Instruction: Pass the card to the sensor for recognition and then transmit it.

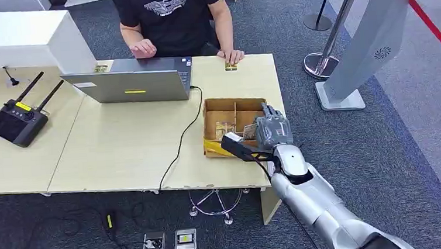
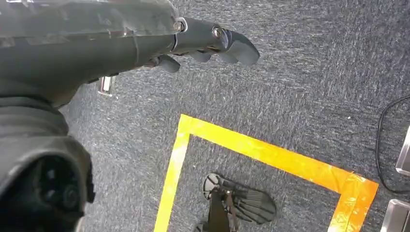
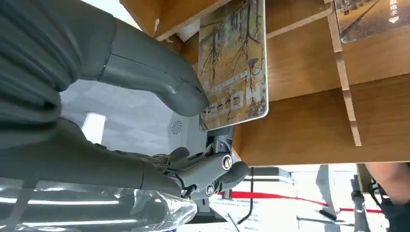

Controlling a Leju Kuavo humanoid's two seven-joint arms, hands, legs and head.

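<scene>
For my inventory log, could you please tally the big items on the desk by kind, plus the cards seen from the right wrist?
Laptop: 1
Remote: 1
Box: 1
Cards: 2
Total: 5

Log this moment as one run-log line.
right hand: pinching card in wooden box | left hand: hanging over floor, holding nothing | person: at laptop

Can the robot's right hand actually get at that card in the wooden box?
Probably yes. The right hand is already at the wooden box, its thumb against the card and the other fingers on the card's far side. Nothing seems to block it.
</scene>
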